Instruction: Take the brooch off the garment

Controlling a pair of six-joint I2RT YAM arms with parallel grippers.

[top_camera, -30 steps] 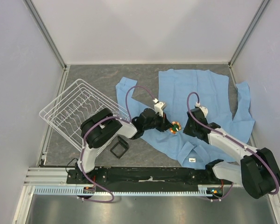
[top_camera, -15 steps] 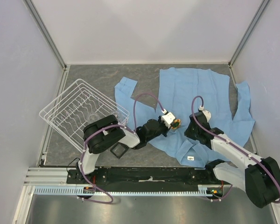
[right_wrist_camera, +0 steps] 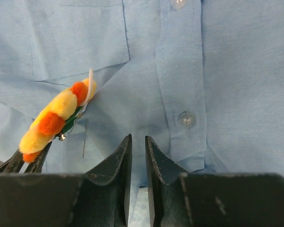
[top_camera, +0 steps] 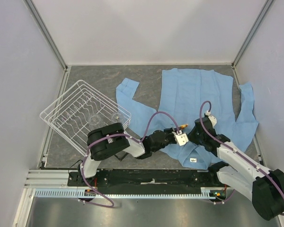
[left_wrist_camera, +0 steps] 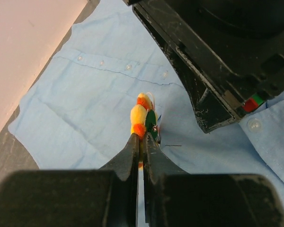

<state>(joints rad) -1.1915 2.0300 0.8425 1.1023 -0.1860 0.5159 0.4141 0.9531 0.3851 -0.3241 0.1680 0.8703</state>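
Left hand (left_wrist_camera: 141,137) is clamped shut on the small flower-shaped brooch with orange and yellow petals (left_wrist_camera: 141,116), its two dark fingers pinching the lower edge so that the flower stands edge-on above them. The brooch sits over the front of the large light blue collared shirt (left_wrist_camera: 85,94), beside the pocket seam and to one side of the buttoned strip down the shirt's middle. In the right wrist view, the brooch (right_wrist_camera: 57,118) appears raised a little off the cloth. A small metal fitting shows at its back and a white thread curls by its upper end. Whether the pin is through the cloth or already free cannot be told from these views.

Right hand (right_wrist_camera: 137,139) points down at the shirt (right_wrist_camera: 227,71) just beside the brooch, close to a clear round button (right_wrist_camera: 185,119). Its fingers are a narrow gap apart with nothing seen between them.

Seen from above, both hands meet over the shirt's near part, not far from its small white collar label (top_camera: 193,161). A white wire dish rack (top_camera: 80,113) stands right against the shirt's left sleeve on the dark grey bench (top_camera: 94,75).

The step in hand looks like the pull-off itself: brooch gripped, separation not confirmed. The next move likely calls for the left hand to draw the brooch up and away from the shirt. Meanwhile the right hand would press or pinch the cloth nearby, so the thin fabric does not lift with it
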